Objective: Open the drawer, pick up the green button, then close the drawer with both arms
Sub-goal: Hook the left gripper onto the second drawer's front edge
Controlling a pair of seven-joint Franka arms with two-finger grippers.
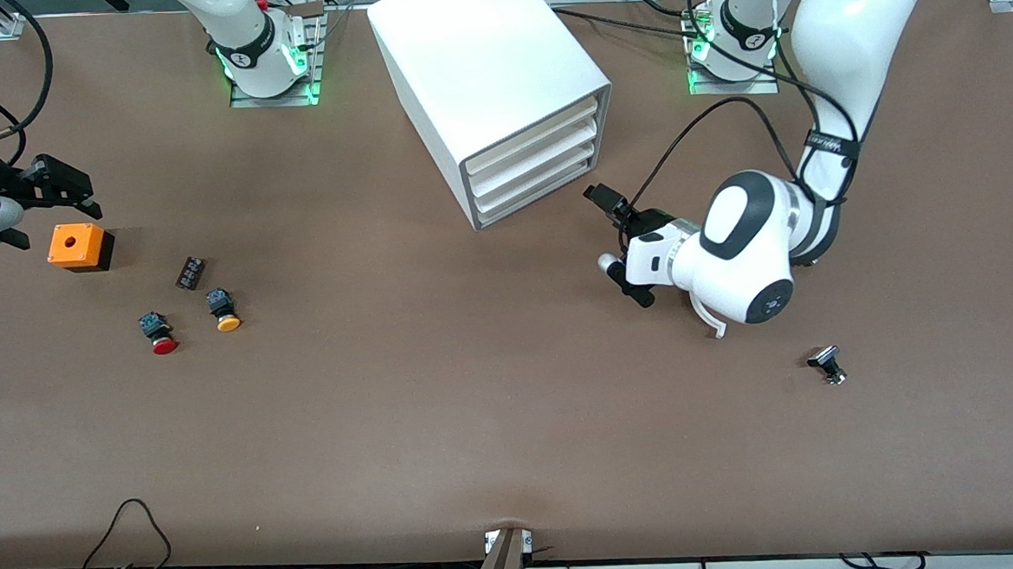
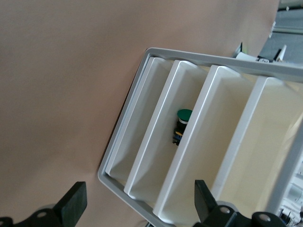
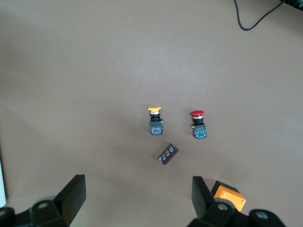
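Facing the cabinet, your left gripper hangs wide-jawed, empty; right gripper likewise, waiting. Green button: light, rigid—pinch its dark body.

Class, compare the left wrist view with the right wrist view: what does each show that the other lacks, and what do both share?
Only the left wrist view shows the cabinet with its four drawers and the green button lying in the second-lowest drawer. Only the right wrist view shows the yellow-orange button, the red button, a small dark block and the orange box. Both show brown table and that arm's own open pincer: left pincer, right pincer.
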